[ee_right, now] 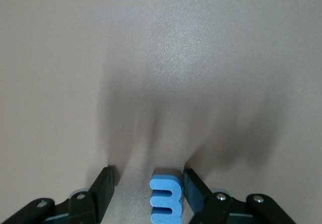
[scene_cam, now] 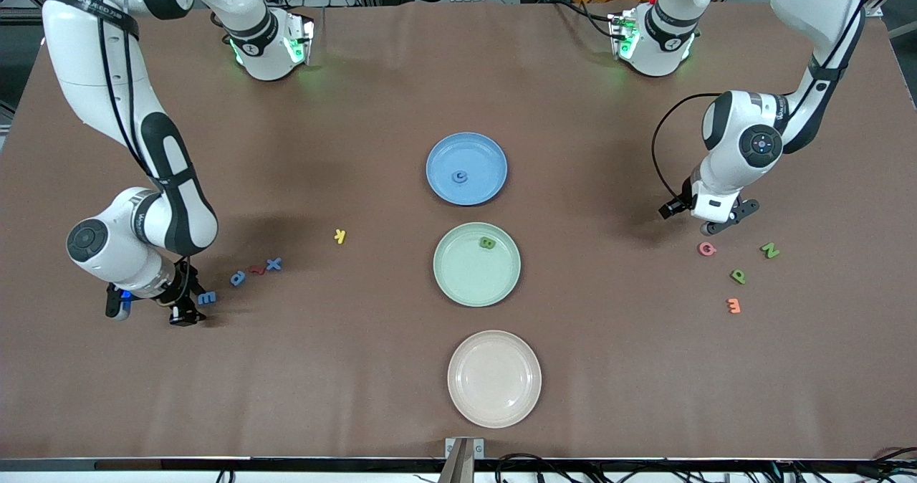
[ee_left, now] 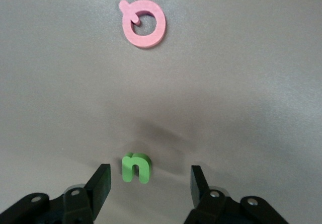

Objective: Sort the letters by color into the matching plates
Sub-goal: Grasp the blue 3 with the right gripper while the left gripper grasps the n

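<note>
Your right hand (ee_right: 146, 183) sits low on the worktop (scene_cam: 358, 383) with a blue letter m (ee_right: 165, 200) between its part-open fingers; one finger looks to touch it, the other stands clear, so nothing is gripped yet. Your left hand (ee_left: 150, 181) is likewise part open around a small green letter n (ee_left: 136, 167), touching neither side, with a pink letter (ee_left: 145, 22) nearby.

Taking the green plate (scene_cam: 458, 289) as landmark: the blue plate (scene_cam: 487, 182), farther from the front camera, holds one blue letter (scene_cam: 460, 177); the green plate holds one green letter (scene_cam: 488, 242); the cream plate (scene_cam: 466, 404) lies nearer.
</note>
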Tool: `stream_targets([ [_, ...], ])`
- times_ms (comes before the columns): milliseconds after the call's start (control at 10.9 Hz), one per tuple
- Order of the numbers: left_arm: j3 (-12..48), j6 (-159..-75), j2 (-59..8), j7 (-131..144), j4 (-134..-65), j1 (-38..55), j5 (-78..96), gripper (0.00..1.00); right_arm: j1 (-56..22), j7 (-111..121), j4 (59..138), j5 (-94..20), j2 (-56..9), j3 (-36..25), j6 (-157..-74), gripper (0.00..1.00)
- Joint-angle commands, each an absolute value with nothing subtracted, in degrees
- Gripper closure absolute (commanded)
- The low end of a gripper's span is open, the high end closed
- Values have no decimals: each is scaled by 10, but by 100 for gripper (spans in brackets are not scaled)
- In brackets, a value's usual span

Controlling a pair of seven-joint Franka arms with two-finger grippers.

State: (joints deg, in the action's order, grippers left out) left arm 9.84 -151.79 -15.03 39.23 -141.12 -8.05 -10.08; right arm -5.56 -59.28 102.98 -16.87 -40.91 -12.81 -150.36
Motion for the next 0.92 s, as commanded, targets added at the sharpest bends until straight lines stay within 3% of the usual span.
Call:
stream_targets([
  [0, 104, -1530, -149, 410, -1419, -98, -122, 28, -64, -591, 1041, -179, -407, -127, -1513, 34],
  [183, 104, -1530, -149, 410, -1419, -98, -122, 32, -67, -590, 1043, -179, -406, -127, -1513, 35],
  [550, 104, -1534, -155, 410, -1419, -98, -122, 34, -67, -556, 1057, -178, -406, -127, -1521, 53],
  [825, 104, -1541, -162, 410, -1419, -104, -122, 36, -68, -548, 1057, -178, -406, -127, -1521, 60],
])
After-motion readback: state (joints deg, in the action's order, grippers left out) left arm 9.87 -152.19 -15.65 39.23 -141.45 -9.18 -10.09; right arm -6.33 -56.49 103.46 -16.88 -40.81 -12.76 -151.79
